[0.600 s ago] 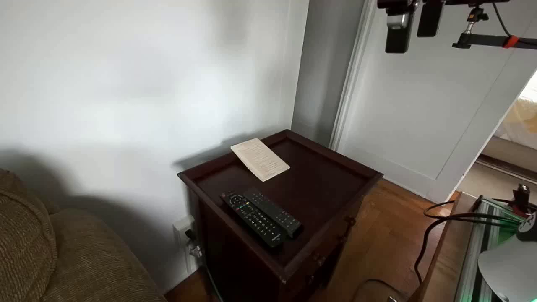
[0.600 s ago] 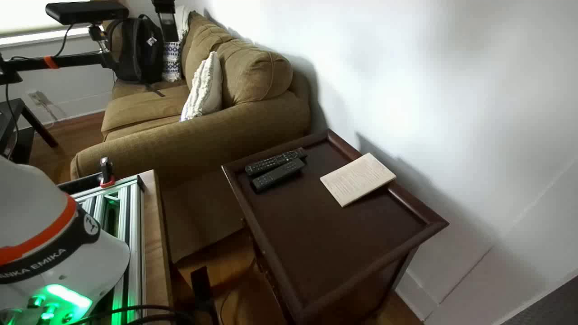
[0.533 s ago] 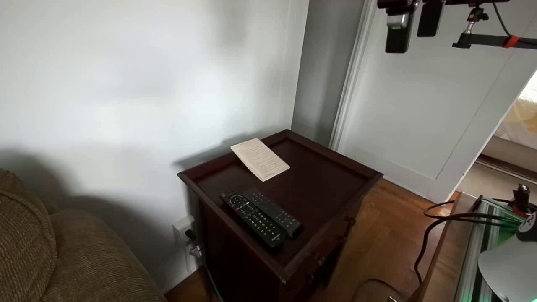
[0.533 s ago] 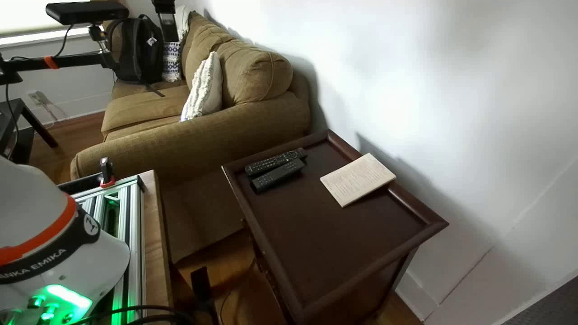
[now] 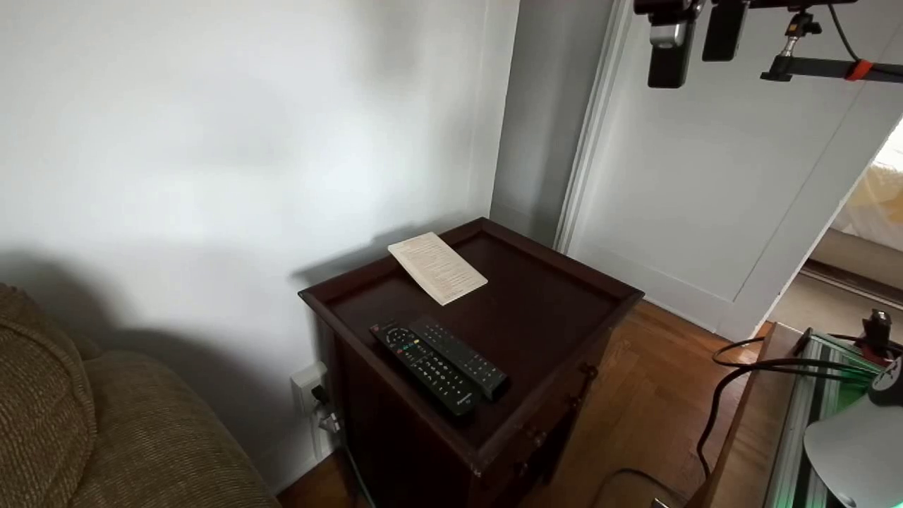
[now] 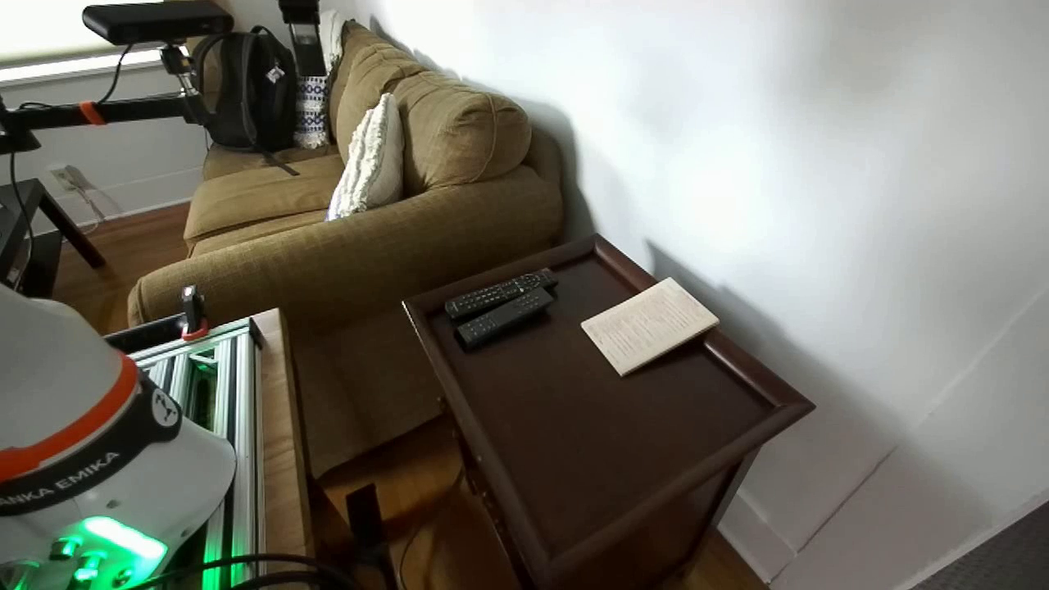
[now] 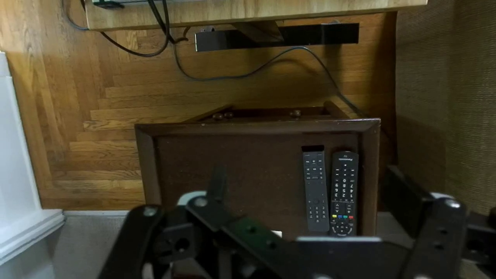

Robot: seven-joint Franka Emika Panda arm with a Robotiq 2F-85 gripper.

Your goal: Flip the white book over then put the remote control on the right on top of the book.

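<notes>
Barely shifted since the earlier frame: just a trace of lift in the gripper, with all on the side table left as before. Spread wide, holding nothing, and poised high above the side table, presumably to keep clear before descending. Propped aslant on the side table's raised, dark-wood rim, toward the wall: thin, matte, cream-white book, printed face up; can't tell whether flipped yet, but probably easier to get under at that raised edge. Laid close together at the side table's sofa end: plain black remote, slim and smooth, likely the "right" one as seen from the side table's drawer front, and Panasonic remote, broader, with coloured buttons.
</notes>
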